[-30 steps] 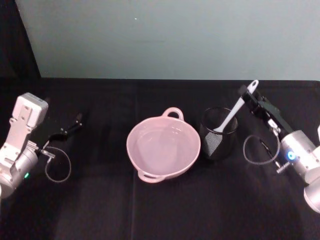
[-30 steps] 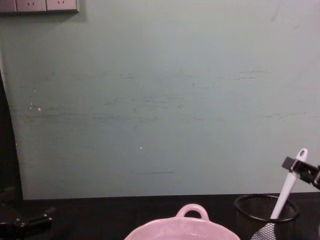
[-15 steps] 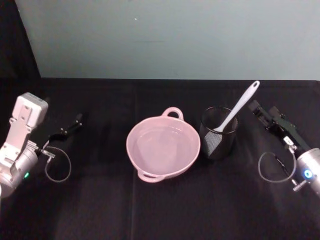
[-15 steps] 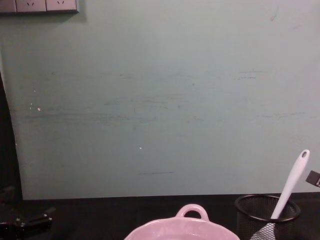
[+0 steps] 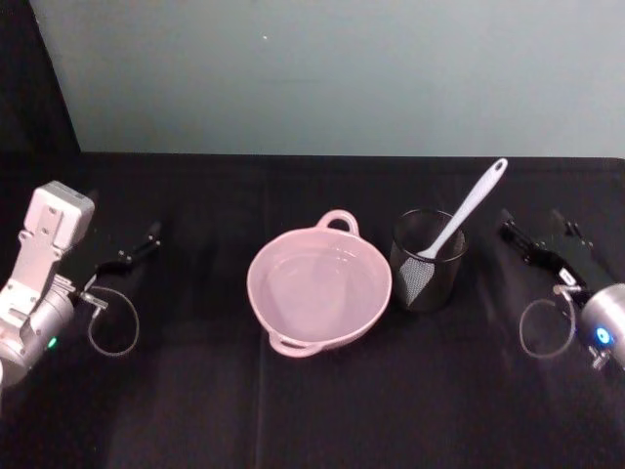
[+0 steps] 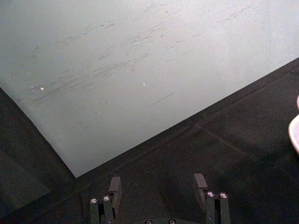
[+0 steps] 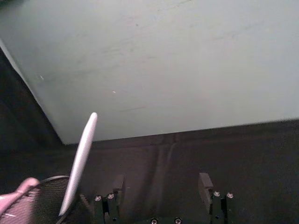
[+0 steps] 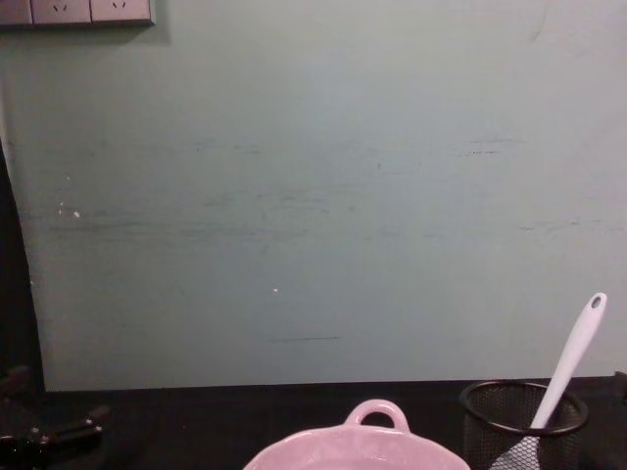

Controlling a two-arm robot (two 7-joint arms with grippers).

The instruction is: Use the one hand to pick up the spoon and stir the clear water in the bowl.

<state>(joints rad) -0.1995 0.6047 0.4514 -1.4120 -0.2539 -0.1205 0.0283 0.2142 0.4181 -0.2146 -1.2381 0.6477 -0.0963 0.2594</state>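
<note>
Pale pink glossy bowl [image 8: 351, 446] cut by chest view's lower edge, long white plastic spoon's [image 5: 459, 217] head veiled behind black wire-mesh cup [image 5: 426, 262], clear water indiscernible

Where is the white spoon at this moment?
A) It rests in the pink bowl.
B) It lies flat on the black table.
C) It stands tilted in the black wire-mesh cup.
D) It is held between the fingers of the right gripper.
C: the spoon leans with its head down inside the wire-mesh cup, beside the pink bowl, while the right gripper is open and apart from it.
</note>
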